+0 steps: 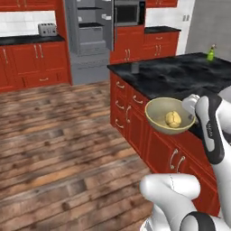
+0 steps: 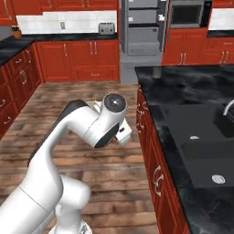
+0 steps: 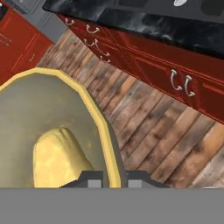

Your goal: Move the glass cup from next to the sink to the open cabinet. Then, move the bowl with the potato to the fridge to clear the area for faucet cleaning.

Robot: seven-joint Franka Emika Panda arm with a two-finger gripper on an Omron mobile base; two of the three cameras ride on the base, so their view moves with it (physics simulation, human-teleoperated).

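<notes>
While the gripper [image 3: 107, 178] pinches the bowl's [image 1: 169, 115] rim, potato [image 1: 173, 119] inside, it hangs over the floor beside the island. Carrying looks underway; the open fridge [image 1: 90, 27] stands well apart across the room, so delivery remains.

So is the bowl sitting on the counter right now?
No, the bowl with the potato inside is held up off the counter in front of the red cabinets, over the wood floor, with the hand clamped on its rim.
</notes>
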